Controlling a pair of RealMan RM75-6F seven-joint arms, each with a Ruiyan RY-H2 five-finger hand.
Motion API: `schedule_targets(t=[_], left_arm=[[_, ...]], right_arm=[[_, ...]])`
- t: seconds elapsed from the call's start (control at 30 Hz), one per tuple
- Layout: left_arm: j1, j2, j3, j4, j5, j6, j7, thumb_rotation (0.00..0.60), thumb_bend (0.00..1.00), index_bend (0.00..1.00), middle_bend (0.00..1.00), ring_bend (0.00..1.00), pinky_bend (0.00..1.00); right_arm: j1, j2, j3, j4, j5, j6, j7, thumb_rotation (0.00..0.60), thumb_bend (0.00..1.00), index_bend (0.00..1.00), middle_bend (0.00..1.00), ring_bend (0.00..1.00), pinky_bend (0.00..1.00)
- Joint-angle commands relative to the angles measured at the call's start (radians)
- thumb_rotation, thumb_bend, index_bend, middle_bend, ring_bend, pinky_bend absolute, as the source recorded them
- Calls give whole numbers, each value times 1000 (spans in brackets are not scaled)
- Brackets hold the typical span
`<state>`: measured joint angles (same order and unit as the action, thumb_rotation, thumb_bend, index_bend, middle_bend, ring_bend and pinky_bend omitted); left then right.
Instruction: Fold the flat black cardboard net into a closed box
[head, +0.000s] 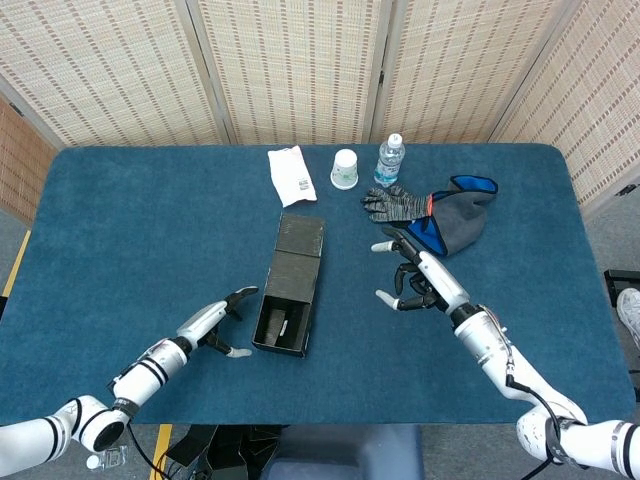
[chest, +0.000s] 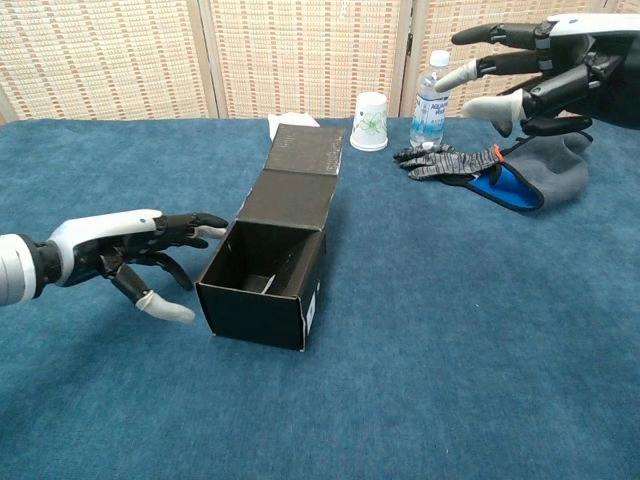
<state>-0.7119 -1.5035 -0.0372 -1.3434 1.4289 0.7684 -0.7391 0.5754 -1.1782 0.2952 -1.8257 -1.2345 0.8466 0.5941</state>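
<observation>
Both empty, left hand (chest: 130, 247) beside box (chest: 268, 260), right hand (chest: 530, 70) spread

One box (head: 290, 284), cup (head: 345, 169), bottle (head: 390, 159), packet (head: 292, 175); two hands (head: 212, 322) (head: 420, 278).

Background stuff is all along the far side of the blue carpeted table (head: 120, 230). There's a white crumpled plastic packet (head: 292, 175) far left of the bunch, then a white paper cup (head: 345, 169) with a faint green print standing upside down, and just right of that a clear plastic water bottle (head: 390, 160) with a white cap and blue label. Nearer and further right, a dark grey knit glove (head: 396, 204) lies against a grey cloth with blue lining (head: 457, 222). Woven cane screen panels (head: 290, 65) stand behind the table.
</observation>
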Motion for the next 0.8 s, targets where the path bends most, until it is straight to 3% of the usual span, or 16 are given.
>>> schedule_targets(t=[0.03,0.4,0.57,0.67,0.8], left_arm=[[-25,-21,-2,26,21,-33,-64,600,136,0,0,0,282],[-57,-94,17,112,102,-24,-275,600,136,0,0,0,282],[-59,-132,36,159,132,7,-347,600,136,0,1,45,282],[-59,-156,44,188,148,34,-389,600,136,32,40,83,281],[-53,-179,54,218,161,69,-426,600,136,146,155,136,281]], right_arm=[[-4,-2,-5,8,-4,9,-3,600,282,5,196,644,978],[-13,-17,-23,31,-6,25,8,600,282,5,196,644,977],[-18,-21,-29,40,-7,32,8,600,282,5,196,644,977],[-19,-25,-30,46,-4,36,10,600,282,5,196,644,977],[-21,-31,-28,54,2,41,18,600,282,5,198,644,977]])
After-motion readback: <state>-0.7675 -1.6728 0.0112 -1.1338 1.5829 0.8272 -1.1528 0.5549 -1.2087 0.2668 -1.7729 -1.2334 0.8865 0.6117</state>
